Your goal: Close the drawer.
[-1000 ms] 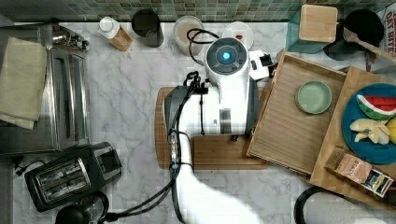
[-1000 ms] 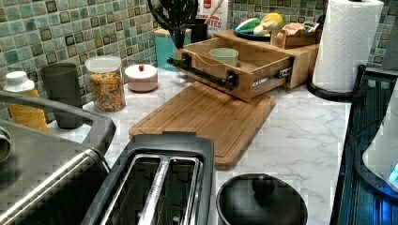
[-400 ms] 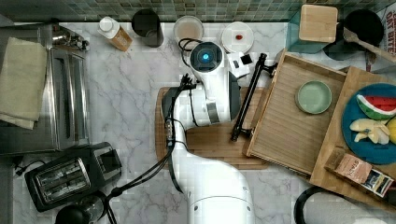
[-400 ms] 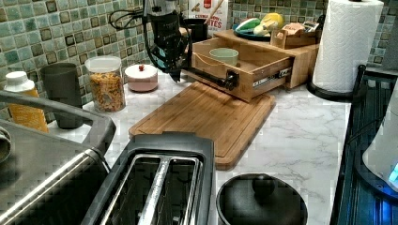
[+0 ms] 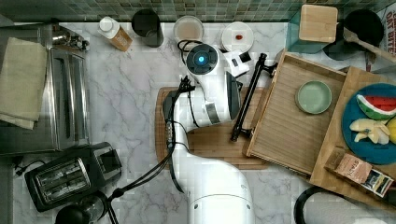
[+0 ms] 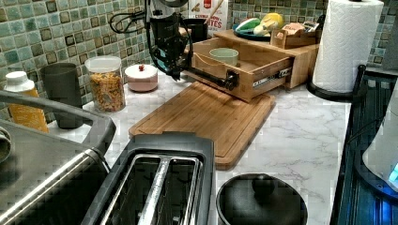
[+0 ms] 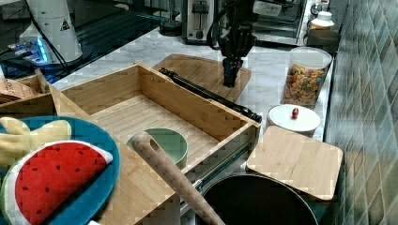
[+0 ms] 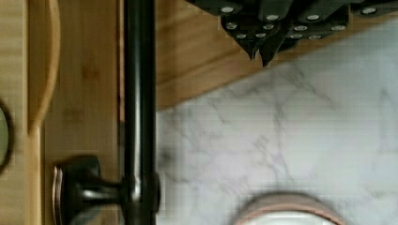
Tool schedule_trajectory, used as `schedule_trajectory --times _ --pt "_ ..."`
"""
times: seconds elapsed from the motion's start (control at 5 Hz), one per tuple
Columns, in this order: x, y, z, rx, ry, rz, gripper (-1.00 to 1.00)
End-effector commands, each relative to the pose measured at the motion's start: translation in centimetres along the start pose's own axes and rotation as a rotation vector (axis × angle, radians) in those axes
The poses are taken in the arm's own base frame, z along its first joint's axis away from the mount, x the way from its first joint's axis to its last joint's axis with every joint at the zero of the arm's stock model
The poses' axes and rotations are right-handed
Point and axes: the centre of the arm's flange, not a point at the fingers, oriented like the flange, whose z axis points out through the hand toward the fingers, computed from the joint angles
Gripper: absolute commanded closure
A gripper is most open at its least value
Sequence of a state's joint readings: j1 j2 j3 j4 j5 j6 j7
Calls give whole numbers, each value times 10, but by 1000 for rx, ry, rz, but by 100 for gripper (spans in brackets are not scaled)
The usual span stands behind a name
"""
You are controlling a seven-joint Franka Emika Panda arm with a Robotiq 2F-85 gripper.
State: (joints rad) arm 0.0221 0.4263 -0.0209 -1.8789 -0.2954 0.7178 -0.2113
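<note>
The drawer is a shallow light-wood tray pulled out over the counter, with a long black bar handle on its front. A green bowl sits inside it. In the left view my gripper hangs just beside the far end of the handle, low over the counter. In the wrist view the gripper is shut and empty. The handle runs alongside it with a gap between them. In the right view the gripper points down on the far side of the handle from the drawer.
A bamboo cutting board lies under the arm and the drawer front. A white lidded dish and a cereal jar stand close behind the gripper. A blue plate with fruit sits beyond the drawer. A toaster stands at the top view's lower left.
My arm has swung toward the top view's left, uncovering the handle, and the gripper has come down from higher up beside the drawer to handle height. The drawer has not moved.
</note>
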Motion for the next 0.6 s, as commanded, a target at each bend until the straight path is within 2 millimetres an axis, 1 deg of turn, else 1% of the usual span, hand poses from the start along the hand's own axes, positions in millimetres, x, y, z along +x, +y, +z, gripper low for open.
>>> schedule_trajectory --times 0.2,0.4,0.6 --pt "45 26 -11 55 -15 142 100" --pt "39 32 1 73 -26 153 100" --pt "37 39 -1 65 -54 153 100"
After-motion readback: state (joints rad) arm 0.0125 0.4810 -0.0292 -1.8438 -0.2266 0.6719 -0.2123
